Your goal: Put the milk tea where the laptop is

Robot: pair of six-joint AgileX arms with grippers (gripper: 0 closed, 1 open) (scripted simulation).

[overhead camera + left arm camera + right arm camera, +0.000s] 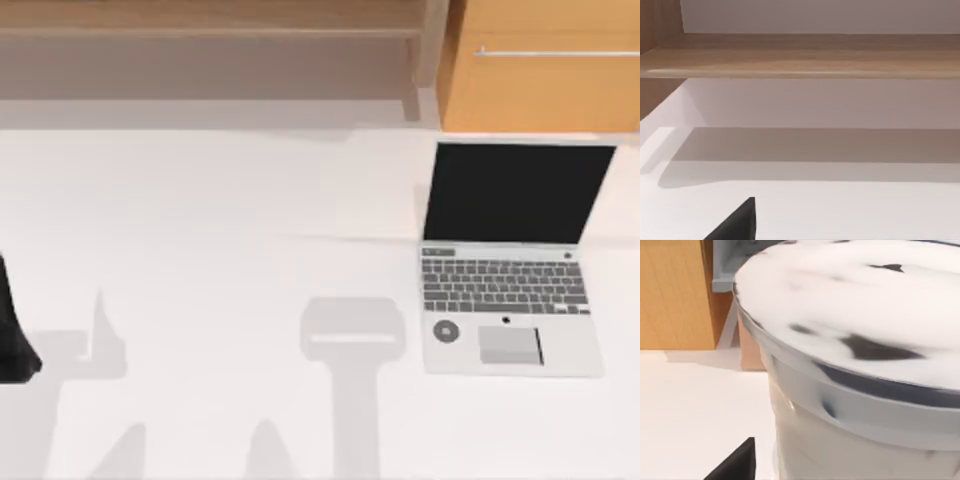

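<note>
Claw position first: from above, a dark part of my left arm (14, 335) sits at the desk's (200, 230) left edge, the laptop (510, 260) open at its right. Left wrist view faces bare desk under a wooden shelf (800, 55). Right wrist view has the milk tea (860, 370) cup very close; I cannot tell whether the right claw is spread or pinching, and the smooth, probably light, squashable cup wants a mid-wall grip.

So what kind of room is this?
Probably an office or study, in a computer simulation: an open laptop sits on a white table, with an orange wooden cabinet and a wooden shelf behind it.
</note>
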